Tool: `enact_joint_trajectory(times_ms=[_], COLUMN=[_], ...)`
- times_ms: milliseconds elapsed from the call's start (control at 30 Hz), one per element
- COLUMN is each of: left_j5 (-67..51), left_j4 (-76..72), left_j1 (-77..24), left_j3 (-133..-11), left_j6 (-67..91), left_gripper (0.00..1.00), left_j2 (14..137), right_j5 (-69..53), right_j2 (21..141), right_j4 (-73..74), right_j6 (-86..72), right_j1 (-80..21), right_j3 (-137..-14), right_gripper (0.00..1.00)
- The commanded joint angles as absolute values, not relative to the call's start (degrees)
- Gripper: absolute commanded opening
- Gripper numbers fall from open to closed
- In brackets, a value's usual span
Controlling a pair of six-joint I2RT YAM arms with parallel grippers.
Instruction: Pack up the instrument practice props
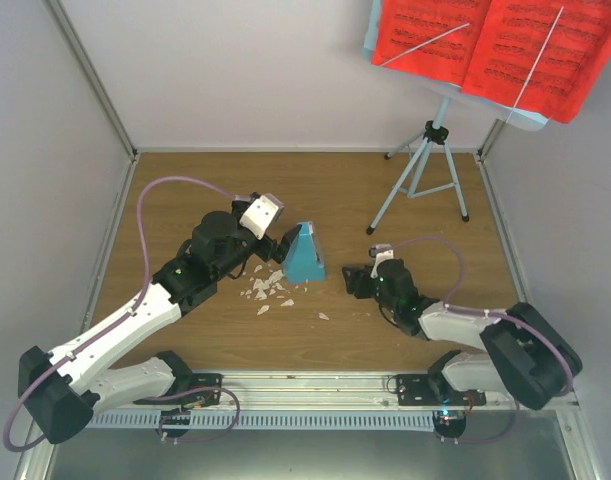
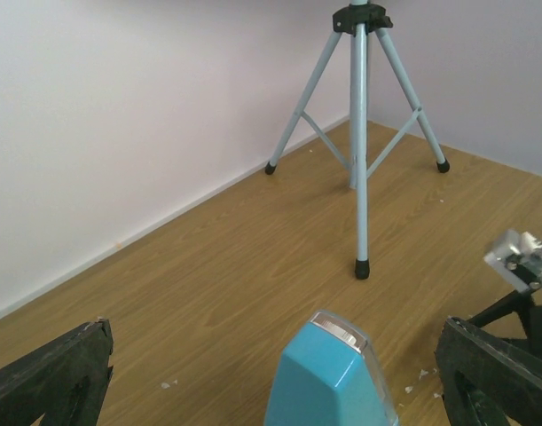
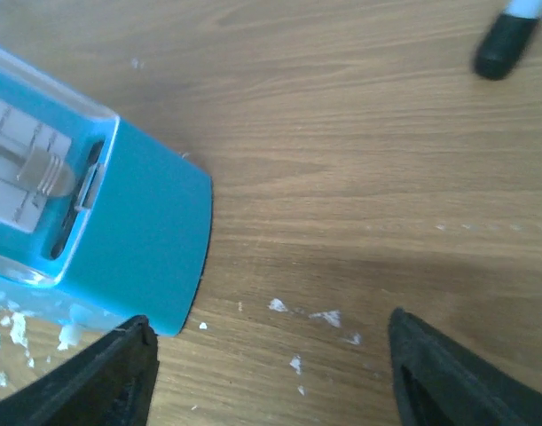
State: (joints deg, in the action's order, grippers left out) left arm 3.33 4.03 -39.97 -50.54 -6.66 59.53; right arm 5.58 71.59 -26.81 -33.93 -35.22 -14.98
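While one music stand [image 1: 426,168] bears two red pages [image 1: 497,45], one blue box [image 1: 305,256] stands.

The small blue box [image 3: 137,240] fills the left side, set slantwise in the frame. Its clear front panel shows a white scale and a silvery weight. The right tool [image 3: 271,377] has its two black fingers [image 3: 106,377] spread wide at the bottom edge, with bare wood-grain tabletop [image 3: 359,177] between them. One finger is just beside the box's lower corner. White scraps [image 3: 328,317] dot the wood near the box, and a black foot [image 3: 504,43] sits at the top right.
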Motion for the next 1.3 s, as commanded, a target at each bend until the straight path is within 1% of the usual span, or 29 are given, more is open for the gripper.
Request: enact_joint_trajectory(times_ms=[0,100,233,400,600,900,1000,1100,1267], left_j5=[4.57,4.65,5.06,5.19,5.00,5.49,5.63,5.60,5.09], left_j4=[1.14,1.19,1.13,1.08,0.97,0.99,0.96,0.97,0.97], left_j1=[-39.64,-39.64,-39.64,-39.64,-39.64,-39.64,-39.64,-39.64,-39.64], left_j3=[-49.83,-49.83,-49.75,-49.75,-49.76,-49.75,-49.66,-49.74,-49.75], left_j6=[-6.85,-6.86,-7.10,-7.12,-7.09,-7.29,-7.30,-7.30,-7.11], left_gripper=[0.99,0.99,0.99,0.99,0.99,0.99,0.99,0.99,0.99], left_j2=[59.15,59.07,58.90,59.13,59.32,59.27,59.17,59.15,59.06], right_j5=[0.27,-3.08,-6.28,-12.10,-12.61,-13.33,-12.99,-11.13,-12.51], right_j2=[78.17,83.41,89.35,93.41,97.36,105.78,106.05,102.94,98.50], right_j4=[-23.39,-24.18,-26.97,-30.19,-29.47,-29.88,-30.39,-30.26,-30.03], right_j6=[-32.89,-32.61,-31.89,-28.14,-24.81,-23.66,-23.82,-23.60,-23.08], right_j1=[-34.15,-34.19,-34.22,-35.26,-38.61,-43.23,-43.41,-43.08,-38.49], right_j3=[-21.05,-24.28,-26.42,-27.74,-30.88,-39.35,-40.00,-38.09,-34.60], right_gripper=[0.67,0.59,0.55,0.53,0.53,0.53,0.52,0.54,0.57])
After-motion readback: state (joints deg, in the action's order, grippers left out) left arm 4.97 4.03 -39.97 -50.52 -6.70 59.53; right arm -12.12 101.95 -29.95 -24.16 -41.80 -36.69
